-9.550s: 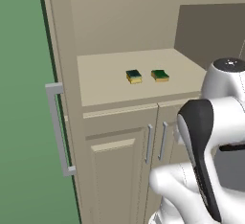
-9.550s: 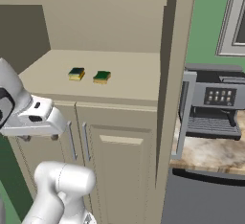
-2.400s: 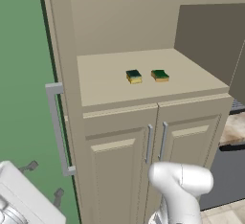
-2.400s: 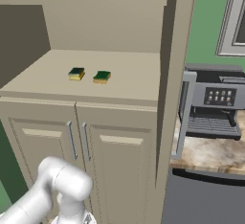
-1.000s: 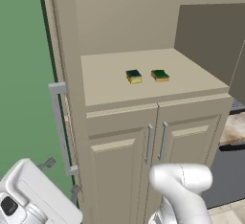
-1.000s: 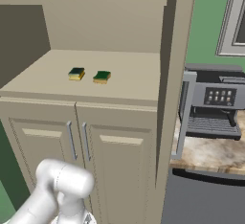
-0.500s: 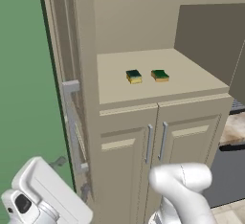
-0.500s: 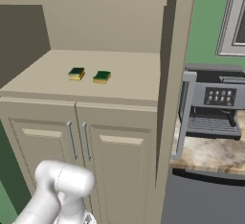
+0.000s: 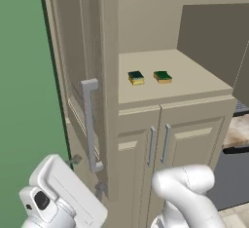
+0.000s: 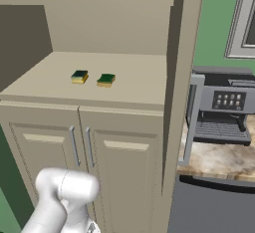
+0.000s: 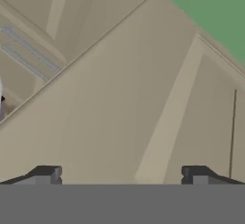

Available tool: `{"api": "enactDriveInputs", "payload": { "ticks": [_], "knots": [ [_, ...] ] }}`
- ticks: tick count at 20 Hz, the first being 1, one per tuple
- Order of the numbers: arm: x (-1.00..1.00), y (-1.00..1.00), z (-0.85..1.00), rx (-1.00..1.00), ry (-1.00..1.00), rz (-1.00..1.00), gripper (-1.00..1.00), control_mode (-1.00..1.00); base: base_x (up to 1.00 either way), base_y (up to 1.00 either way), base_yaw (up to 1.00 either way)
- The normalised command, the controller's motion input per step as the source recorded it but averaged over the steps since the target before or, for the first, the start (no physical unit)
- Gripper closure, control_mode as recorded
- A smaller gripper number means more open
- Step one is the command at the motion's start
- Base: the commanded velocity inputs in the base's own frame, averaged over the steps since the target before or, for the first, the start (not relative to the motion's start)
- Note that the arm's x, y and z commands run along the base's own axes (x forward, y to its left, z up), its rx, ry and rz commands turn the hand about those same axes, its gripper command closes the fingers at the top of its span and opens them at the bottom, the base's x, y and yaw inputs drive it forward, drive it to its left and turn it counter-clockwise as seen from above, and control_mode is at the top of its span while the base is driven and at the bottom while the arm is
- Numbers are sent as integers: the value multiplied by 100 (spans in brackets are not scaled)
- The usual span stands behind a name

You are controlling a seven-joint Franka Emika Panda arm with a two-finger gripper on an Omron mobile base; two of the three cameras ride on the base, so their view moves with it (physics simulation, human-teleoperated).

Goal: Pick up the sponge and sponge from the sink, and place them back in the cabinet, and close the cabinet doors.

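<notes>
Two sponges, green over yellow, are seen side by side, slightly apart, on the cabinet (image 9: 146, 17) inner shelf (image 9: 194, 83): left sponge (image 9: 135, 77), right sponge (image 9: 162, 77). No brand or writing can be read on them. The left door (image 9: 82, 76) is swung partway, its silver bar handle (image 9: 89, 124) facing out; the right door (image 10: 182, 77) is seen edge-on. Gripper (image 11: 122, 175) is held wide open w/ nothing between the tips, close to a beige panel. A coffee machine (image 10: 221, 110) is set on the counter beside; its panel markings are too small to read.

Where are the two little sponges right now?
The two sponges lie side by side on the beige inner shelf of the cabinet, above the two shorter lower doors, a small gap between them.
</notes>
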Motion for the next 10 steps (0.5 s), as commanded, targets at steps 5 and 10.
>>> {"api": "enactDriveInputs", "payload": {
  "ticks": [5, 10],
  "knots": [
    [12, -31, 5, 0, -1, 0, -100, -100, 0, 0, 0],
    [16, -29, 5, 0, -1, 0, -100, -100, 0, 0, 0]
  ]
}}
